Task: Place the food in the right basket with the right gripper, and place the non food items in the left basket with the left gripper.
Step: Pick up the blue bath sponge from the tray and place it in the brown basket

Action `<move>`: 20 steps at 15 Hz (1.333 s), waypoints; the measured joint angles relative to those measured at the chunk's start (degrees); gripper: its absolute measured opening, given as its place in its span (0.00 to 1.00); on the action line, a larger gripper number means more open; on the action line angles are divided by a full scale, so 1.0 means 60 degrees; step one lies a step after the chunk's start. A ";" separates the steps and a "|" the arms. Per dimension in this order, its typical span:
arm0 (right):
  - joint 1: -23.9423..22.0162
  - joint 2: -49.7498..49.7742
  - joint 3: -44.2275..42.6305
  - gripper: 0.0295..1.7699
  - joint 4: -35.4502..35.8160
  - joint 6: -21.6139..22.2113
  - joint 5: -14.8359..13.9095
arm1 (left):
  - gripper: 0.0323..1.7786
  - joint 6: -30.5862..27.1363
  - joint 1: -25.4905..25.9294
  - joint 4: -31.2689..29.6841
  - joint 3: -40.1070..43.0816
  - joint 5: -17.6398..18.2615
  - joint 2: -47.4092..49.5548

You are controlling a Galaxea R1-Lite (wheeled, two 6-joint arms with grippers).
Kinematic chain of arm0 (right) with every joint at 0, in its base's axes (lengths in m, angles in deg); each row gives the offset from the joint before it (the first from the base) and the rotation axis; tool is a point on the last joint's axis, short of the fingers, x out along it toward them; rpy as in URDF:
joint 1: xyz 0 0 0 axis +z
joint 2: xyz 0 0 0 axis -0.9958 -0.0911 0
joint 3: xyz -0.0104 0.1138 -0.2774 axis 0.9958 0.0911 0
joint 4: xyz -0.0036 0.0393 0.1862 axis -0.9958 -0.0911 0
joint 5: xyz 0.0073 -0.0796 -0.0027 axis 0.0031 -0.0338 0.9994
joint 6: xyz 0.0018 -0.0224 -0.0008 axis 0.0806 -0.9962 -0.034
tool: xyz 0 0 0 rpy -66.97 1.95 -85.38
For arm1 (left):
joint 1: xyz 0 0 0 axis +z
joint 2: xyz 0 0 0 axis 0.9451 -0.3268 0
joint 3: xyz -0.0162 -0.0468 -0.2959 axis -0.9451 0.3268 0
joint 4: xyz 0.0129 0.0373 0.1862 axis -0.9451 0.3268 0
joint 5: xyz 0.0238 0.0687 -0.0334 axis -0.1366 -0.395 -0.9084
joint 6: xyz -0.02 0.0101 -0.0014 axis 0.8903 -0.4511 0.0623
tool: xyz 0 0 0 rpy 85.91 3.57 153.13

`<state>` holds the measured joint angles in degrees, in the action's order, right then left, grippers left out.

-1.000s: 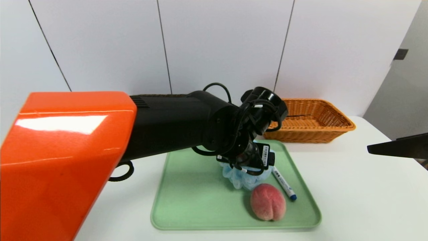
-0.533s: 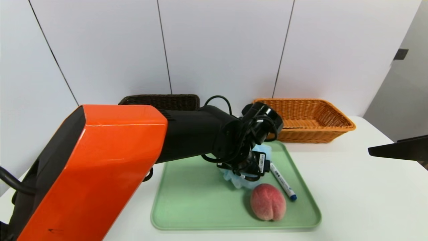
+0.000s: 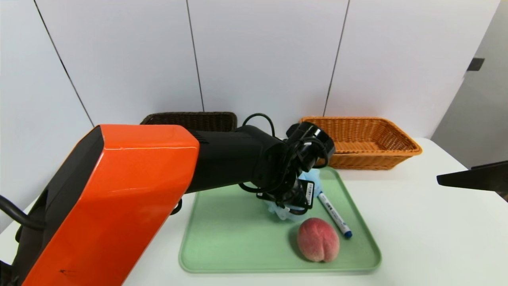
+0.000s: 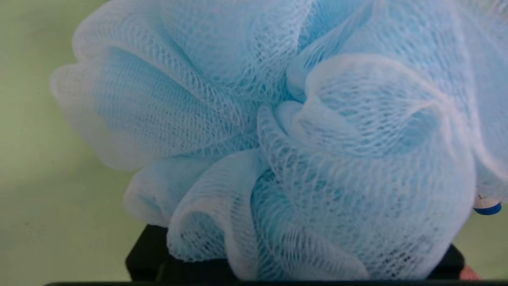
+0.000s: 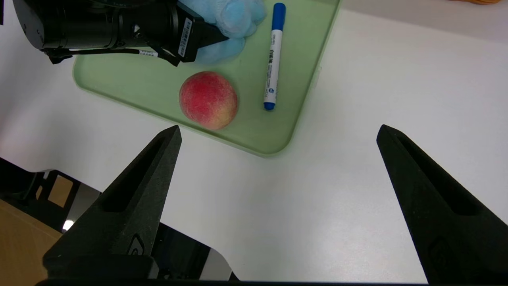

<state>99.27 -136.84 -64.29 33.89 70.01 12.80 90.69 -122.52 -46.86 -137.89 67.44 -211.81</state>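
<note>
My left gripper (image 3: pixel 295 202) is down on the light blue mesh pouf (image 3: pixel 283 210) in the middle of the green tray (image 3: pixel 230 238), closing on it; the pouf (image 4: pixel 278 139) fills the left wrist view and hides the fingers. The peach (image 3: pixel 318 239) lies at the tray's near right, free. Beside it lies the white marker with the blue cap (image 3: pixel 334 215). My right gripper (image 5: pixel 278 131) hovers open over the bare table, off the tray's near right corner, with the peach (image 5: pixel 208 100) and the marker (image 5: pixel 273 59) ahead of it. The orange-tan right basket (image 3: pixel 373 159) and the dark brown left basket (image 3: pixel 190 118) stand at the back.
The left arm's big orange and black links (image 3: pixel 119 190) cross the left half of the head view and hide part of the dark basket and the tray's left edge. White table (image 3: pixel 428 238) stretches to the tray's right. A wall stands close behind the baskets.
The left arm has dropped lower onto the pouf and its jaws have closed in; the pouf looks squeezed smaller. The dark basket has come into sight. The right gripper has not moved.
</note>
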 joint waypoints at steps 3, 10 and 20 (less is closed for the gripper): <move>-0.0004 0.0000 -0.0004 0.96 0.0000 -0.0002 0.0000 | 0.37 0.0000 0.0000 0.0063 0.0000 -0.0014 0.0091; 0.0008 0.0010 -0.0033 0.96 0.0014 0.0000 0.0000 | 0.33 -0.0557 0.0033 0.0207 0.0014 -0.0469 0.0912; 0.0008 0.0051 -0.0047 0.96 0.0014 -0.0014 0.0004 | 0.31 -0.3052 0.1644 0.0408 0.0014 -0.0798 0.3334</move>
<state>99.32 -136.54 -64.57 33.98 69.92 12.83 72.38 -112.65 -44.41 -137.81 62.65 -191.80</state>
